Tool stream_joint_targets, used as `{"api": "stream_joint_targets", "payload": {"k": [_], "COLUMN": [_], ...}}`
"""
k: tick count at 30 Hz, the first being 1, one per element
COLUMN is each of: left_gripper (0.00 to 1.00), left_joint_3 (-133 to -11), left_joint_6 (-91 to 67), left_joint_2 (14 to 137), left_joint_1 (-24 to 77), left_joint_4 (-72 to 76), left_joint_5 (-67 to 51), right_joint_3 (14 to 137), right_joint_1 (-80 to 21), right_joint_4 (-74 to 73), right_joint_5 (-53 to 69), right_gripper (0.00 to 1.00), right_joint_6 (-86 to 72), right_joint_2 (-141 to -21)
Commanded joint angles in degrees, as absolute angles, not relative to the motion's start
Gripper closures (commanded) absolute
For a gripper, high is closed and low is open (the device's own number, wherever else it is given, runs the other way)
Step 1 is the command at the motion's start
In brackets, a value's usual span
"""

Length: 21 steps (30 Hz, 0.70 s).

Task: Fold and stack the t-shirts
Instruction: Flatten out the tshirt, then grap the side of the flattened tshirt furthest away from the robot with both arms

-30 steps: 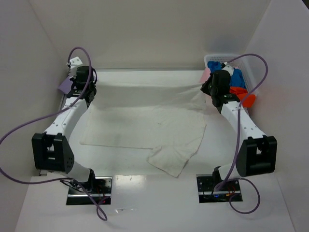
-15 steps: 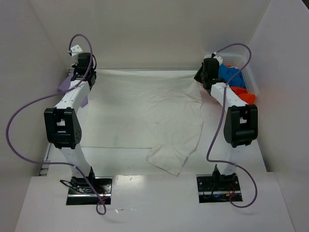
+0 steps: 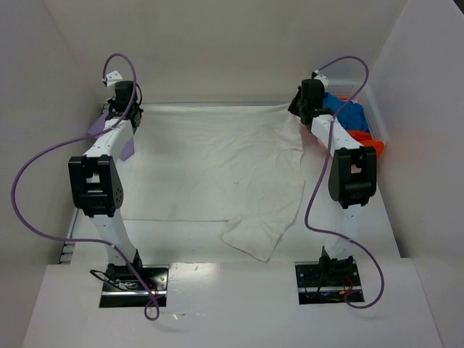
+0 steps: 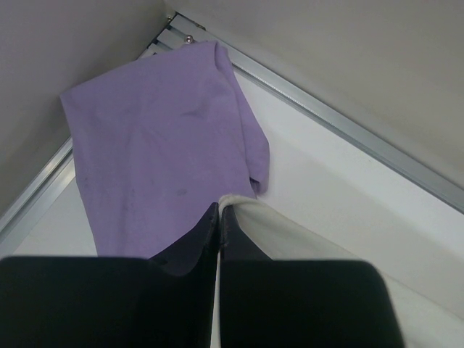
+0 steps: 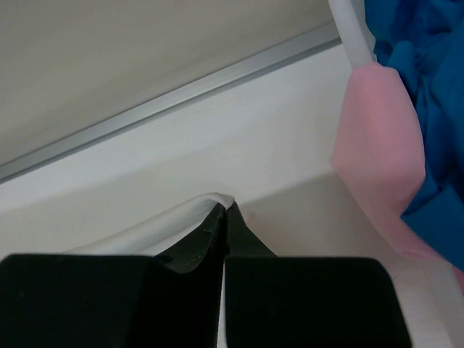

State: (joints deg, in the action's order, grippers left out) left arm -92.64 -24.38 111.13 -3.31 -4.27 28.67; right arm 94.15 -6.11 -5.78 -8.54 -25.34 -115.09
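An off-white t-shirt lies spread over the table, one sleeve trailing toward the near edge. My left gripper is shut on the shirt's far left corner. At the far right corner, my right gripper is also shut on the cloth. The shirt's far edge runs taut between them along the back of the table. A lavender t-shirt lies flat in the back left corner, just beyond the left fingertips.
A white mesh basket stands at the back right, holding a blue t-shirt, an orange-red one and a pale pink one that hangs over its rim. Walls close off the back and both sides.
Both arms have reached farther back, carrying the off-white shirt's far edge to the rear of the table. The cloth now lies stretched flatter. Both grippers stayed shut.
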Motion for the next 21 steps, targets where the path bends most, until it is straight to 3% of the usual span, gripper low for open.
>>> {"api": "stream_joint_targets", "payload": {"k": [1,11,21], "left_gripper": [1.00,1.00,1.00], "left_joint_3": [-94.75,-97.21,-91.77], "left_joint_6": [-23.82,-23.29,-23.82], "left_joint_2": [111.35,113.73,109.79], "left_joint_1": [-5.01,-6.76,-7.29], "left_joint_4": [-1.41,-2.02,-3.08], "left_joint_5": [30.23,28.48,26.28], "right_joint_3": [100.97,107.05,95.99], "right_joint_1": [-4.75,-4.75,-4.75], "right_joint_4": [-5.70,-7.65,-5.63], "right_joint_5": [-11.25,-9.49,-7.65], "right_gripper": [1.00,1.00,1.00], "right_joint_6": [-22.51,-22.50,-24.08], "right_joint_2": [-117.24,-120.76,-115.67]}}
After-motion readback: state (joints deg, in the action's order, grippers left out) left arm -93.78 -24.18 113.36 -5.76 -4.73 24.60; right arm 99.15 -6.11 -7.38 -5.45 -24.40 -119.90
